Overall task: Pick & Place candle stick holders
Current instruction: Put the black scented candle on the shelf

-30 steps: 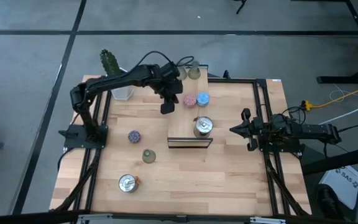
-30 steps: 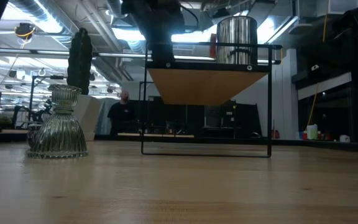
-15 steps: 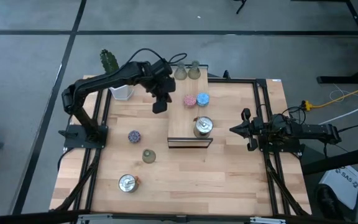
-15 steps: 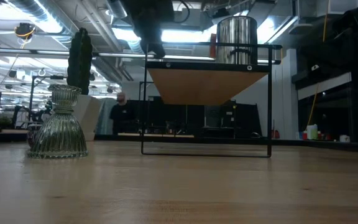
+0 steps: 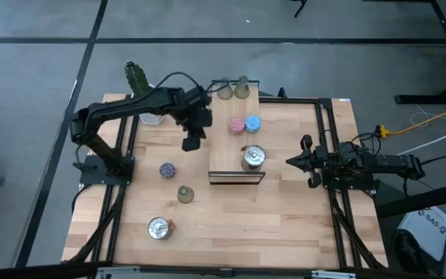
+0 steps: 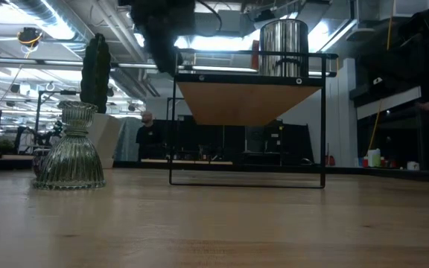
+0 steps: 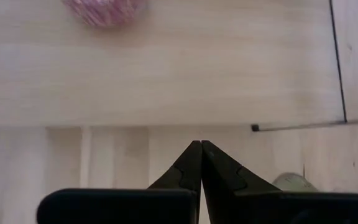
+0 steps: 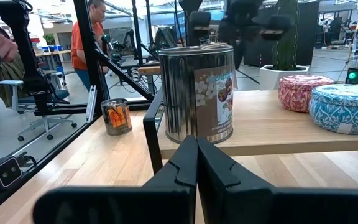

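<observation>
Pink holder (image 8: 304, 92) sharp in right wrist view, probably blurred in left; both jaws closed, empty.

Three holders (image 5: 245, 124) are set on the raised board (image 5: 221, 151); two more (image 5: 233, 91) stand on its back end, and three (image 5: 166, 170) are spread on the desk (image 5: 285, 217) to its left.
</observation>
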{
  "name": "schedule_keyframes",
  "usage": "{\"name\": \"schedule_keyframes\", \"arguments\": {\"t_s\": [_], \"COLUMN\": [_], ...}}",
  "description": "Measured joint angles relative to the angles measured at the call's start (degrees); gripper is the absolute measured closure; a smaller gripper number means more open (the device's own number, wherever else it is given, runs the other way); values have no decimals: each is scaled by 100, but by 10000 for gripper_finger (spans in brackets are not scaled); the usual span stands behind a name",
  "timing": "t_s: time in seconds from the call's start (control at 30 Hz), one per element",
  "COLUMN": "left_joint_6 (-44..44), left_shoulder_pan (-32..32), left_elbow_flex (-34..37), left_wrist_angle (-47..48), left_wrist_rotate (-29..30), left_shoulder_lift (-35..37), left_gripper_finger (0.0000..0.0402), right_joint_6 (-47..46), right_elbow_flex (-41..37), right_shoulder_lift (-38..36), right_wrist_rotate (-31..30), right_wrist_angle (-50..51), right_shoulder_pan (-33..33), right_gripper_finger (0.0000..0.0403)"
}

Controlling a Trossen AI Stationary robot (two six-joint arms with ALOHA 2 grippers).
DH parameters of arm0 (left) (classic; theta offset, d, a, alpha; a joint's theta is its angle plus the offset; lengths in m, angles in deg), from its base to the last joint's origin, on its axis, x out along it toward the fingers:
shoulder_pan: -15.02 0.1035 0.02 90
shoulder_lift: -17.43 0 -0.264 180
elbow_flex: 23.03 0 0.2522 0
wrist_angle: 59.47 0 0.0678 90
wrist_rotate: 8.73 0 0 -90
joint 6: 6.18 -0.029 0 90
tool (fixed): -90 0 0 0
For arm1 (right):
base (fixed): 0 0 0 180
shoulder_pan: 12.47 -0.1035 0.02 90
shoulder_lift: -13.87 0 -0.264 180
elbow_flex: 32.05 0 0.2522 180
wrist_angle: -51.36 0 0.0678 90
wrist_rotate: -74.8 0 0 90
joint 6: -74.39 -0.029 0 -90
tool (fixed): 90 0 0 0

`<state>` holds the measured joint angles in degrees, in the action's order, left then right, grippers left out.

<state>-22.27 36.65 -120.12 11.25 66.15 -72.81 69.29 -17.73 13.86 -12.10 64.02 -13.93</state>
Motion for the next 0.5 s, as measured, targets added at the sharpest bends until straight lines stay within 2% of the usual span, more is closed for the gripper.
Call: {"name": "schedule_keyframes", "arguments": {"t_s": [0.5], "left_joint_6": [-205], "left_shoulder_pan": [-494], "left_elbow_flex": [1974], "left_wrist_angle": [-275], "left_wrist_rotate": [2], "left_shoulder_lift": [1431], "left_gripper_finger": [396], "right_joint_6": [0], "right_elbow_flex": [0], "right_shoulder_lift": [0], "right_wrist_rotate": [2], "right_wrist_angle": [2], "right_shoulder_pan": [2], "right_gripper_finger": [398]}}
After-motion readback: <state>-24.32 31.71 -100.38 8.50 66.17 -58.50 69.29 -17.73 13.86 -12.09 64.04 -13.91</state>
